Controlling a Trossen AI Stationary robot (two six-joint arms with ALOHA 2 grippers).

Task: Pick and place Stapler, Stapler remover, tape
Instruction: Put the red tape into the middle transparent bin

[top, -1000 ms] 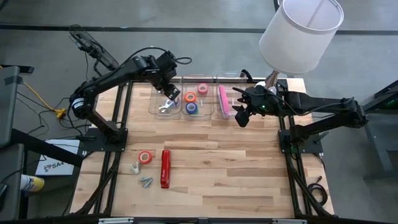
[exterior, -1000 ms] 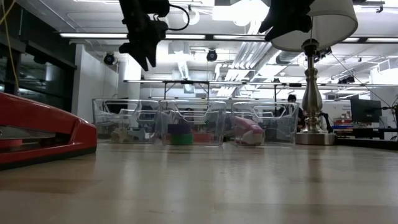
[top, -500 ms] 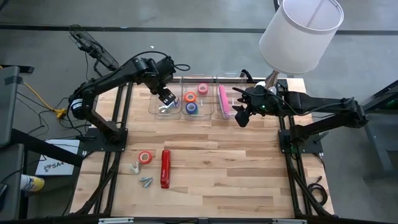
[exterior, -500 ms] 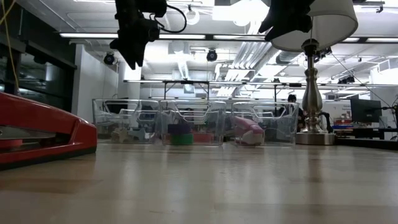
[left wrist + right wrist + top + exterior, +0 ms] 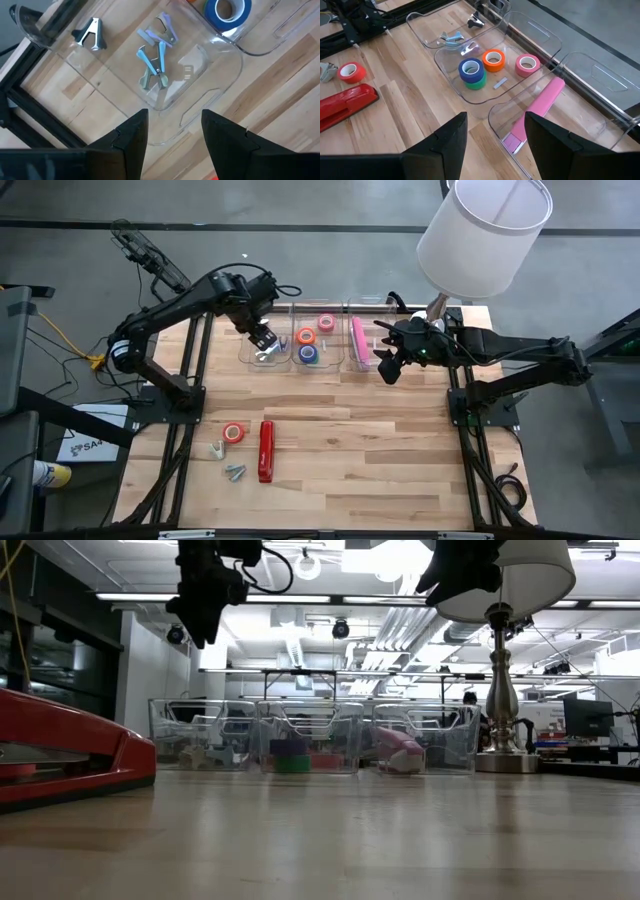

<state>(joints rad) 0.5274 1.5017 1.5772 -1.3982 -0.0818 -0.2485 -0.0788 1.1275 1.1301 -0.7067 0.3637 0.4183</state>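
A red stapler lies flat on the wooden table near the front. A red tape roll and two silvery staple removers lie beside it. Three clear bins stand at the back. The left bin holds staple removers, the middle bin holds tape rolls, and the right bin holds a pink stapler. My left gripper hangs open above the left bin, pointing steeply down, with nothing between its fingers. My right gripper hangs open and empty above the right bin's near end.
A table lamp with a white shade stands at the back right, close to my right arm. Bare wood lies between the bins and the things at the front left. The table's dark frame rails run along both sides.
My left gripper has drifted a little toward the table's left edge above the left bin and has tipped more steeply downward. It has stayed open and empty.
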